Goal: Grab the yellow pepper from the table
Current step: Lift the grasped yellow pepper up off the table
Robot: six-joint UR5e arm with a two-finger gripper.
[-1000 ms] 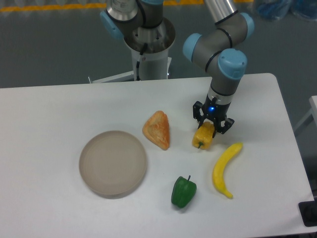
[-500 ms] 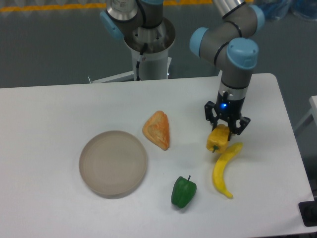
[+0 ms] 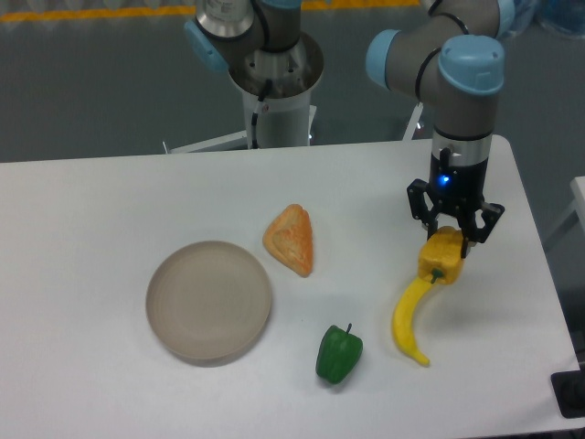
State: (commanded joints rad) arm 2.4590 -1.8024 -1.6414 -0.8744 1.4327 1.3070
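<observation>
Yellow pepper [image 3: 441, 259] clamped in gripper [image 3: 448, 240], above banana [image 3: 409, 315]

Grey floor [image 3: 91, 82]; yellow stripe [image 3: 82, 14]

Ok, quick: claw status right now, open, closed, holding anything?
Claw: closed on the yellow pepper, which overlaps the banana's upper end in this view.

The grey robot arm with light-blue joint caps [image 3: 468, 64] reaches down from the upper right, its wrist tilted. Its black two-finger gripper [image 3: 453, 233] points down at a slant, fingers clamped on something, a blue light glowing above them.
</observation>
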